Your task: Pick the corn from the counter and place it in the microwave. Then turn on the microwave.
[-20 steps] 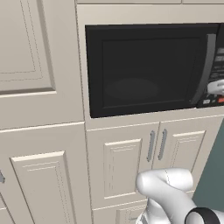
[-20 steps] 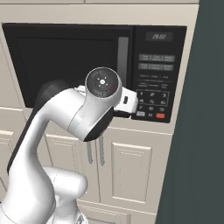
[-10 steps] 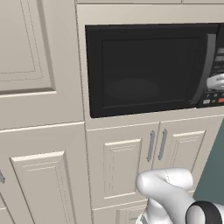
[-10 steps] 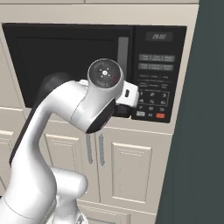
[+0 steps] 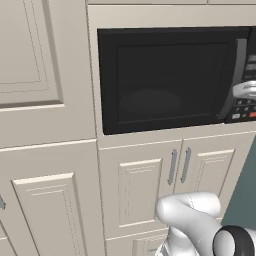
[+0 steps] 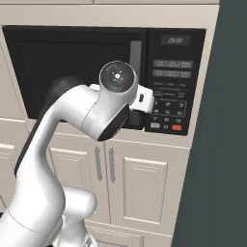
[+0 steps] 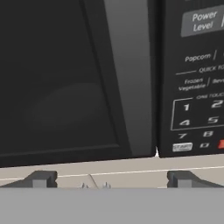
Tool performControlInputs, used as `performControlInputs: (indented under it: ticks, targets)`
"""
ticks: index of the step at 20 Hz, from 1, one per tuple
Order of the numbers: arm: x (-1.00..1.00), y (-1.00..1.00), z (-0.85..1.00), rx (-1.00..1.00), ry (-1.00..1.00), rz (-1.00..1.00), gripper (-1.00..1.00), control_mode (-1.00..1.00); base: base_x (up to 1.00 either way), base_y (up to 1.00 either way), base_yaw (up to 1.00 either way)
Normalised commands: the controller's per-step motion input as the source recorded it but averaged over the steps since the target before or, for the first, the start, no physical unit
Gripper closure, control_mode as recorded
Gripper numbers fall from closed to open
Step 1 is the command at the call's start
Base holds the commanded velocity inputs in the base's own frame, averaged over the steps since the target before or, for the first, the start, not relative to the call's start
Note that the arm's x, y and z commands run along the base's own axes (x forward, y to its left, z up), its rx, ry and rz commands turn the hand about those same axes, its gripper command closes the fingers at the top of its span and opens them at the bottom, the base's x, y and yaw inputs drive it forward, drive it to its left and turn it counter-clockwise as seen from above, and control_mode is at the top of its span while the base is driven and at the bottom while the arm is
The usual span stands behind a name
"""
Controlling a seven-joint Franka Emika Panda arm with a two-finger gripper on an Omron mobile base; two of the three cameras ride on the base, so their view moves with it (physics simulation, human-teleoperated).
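Hovering with fingers spread wide and empty, the end effector (image 7: 109, 178) faces the large black glass-doored microwave's (image 7: 65, 78) grey handle (image 7: 131, 74), near its keypad (image 7: 197, 113).

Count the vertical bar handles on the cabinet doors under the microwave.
2: a left handle and a right handle, side by side where the two doors meet, below the microwave. Others may sit outside the frame.

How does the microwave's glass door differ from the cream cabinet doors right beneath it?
The microwave door is dark, smooth glass; the cabinet doors below are cream with raised panels. The microwave door is one wide piece with a long grey handle on its right; the cabinet doors are a narrower pair with short handles where they meet. All are shut.
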Motion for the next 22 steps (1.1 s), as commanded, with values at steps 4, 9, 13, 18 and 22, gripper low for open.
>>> performControlInputs:
  ticks: [4, 9, 13, 18, 22]
  targets:
    - [0.18, 0.00, 0.00, -0.03, -0.05, 0.00, -1.00, -1.00, 0.00, 0.00, 0.00]
    - [0.20, 0.00, 0.00, -0.02, -0.02, 0.00, -1.00, -1.00, 0.00, 0.00, 0.00]
    - [0.18, 0.00, 0.01, -0.01, 0.00, 0.00, -1.00, -1.00, 0.00, 0.00, 0.00]
    - [0.15, 0.00, 0.02, 0.00, 0.00, 0.00, -1.00, -1.00, 0.00, 0.00, 0.00]
    - [0.13, -0.03, 0.00, 0.00, 0.00, 0.00, -1.00, -1.00, 0.00, 0.00, 0.00]
